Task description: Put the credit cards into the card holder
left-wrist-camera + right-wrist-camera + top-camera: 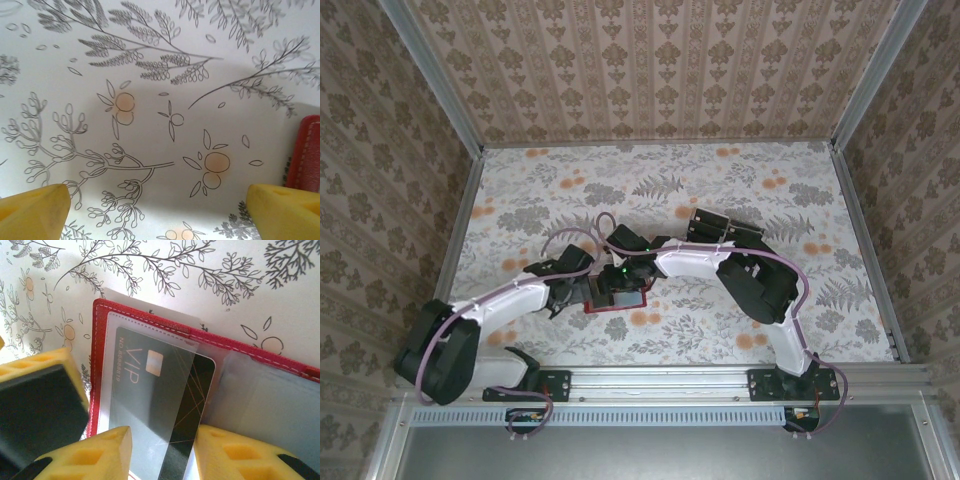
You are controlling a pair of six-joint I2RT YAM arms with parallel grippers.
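Note:
The red card holder (pixel 150 322) lies open on the flowered table, its clear sleeves facing up. A black credit card (pixel 165 385) marked VIP sits mostly inside the left clear sleeve, its right strip sticking out uncovered. My right gripper (pixel 162 440) hovers right over the card's near end. Its yellow fingers stand apart on either side, and the card lies flat beneath them. My left gripper (pixel 157 195) is wide open over bare table with nothing between its fingers, just left of the card holder's red edge (pixel 306 155). From above, only the right gripper is over the card holder (pixel 616 307).
A yellow finger with a black pad (pixel 40 400) from the left arm stands close beside the card holder's left edge. The flowered table shows behind the holder. Patterned walls (pixel 650 70) enclose the table on three sides.

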